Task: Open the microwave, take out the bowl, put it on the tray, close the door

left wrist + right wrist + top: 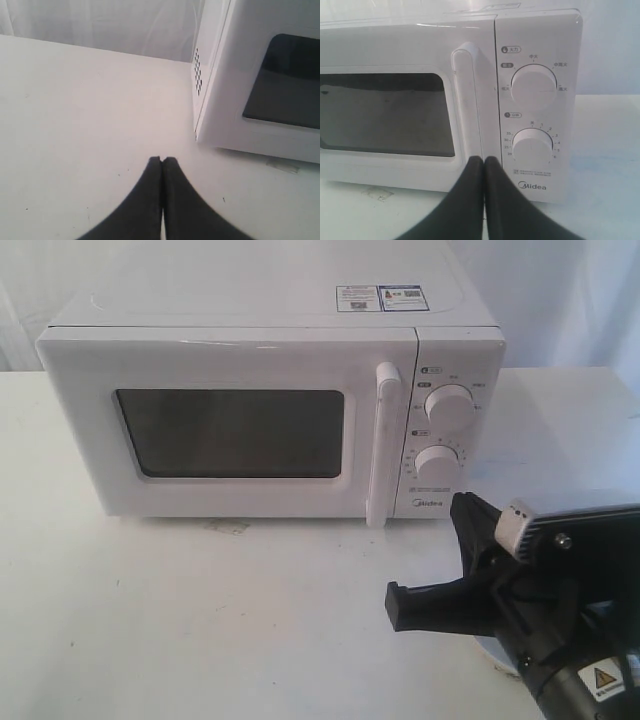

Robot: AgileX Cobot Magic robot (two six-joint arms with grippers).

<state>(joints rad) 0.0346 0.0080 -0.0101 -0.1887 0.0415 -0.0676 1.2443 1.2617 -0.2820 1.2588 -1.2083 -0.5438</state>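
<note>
Left gripper (162,159) sits closest to its wrist cam, jaws pressed together on nothing, low over the table (200,620) off the microwave's left side by the vent holes (198,70); this arm does not show in the exterior view. Next the microwave (270,350) stands square on the table at the back, door (230,358) flush shut, dark window (230,433) too dim to show the bowl, so the bowl is presumably inside but unseen. Small scrap of tape (228,527) lies just in front of the door's bottom edge. Handle (383,445) is the key thing: a tall white bar with its long axis vertical, on the door's right edge just beside the two knobs (447,408), so the hinge is likely on the left. Right gripper (484,160) is clearly the nearer one, jaws closed and empty, low in front of the control panel with the handle ahead of its tips and up from them; it looks like the jaws must part or hook behind the bar, then pull out and leftward. Table in front of the door is bare white and flat, with room for the swing, though the door may sweep toward the left arm. Tray not identifiable; a pale rounded edge (495,662) peeks from under the right arm, cannot tell what
</note>
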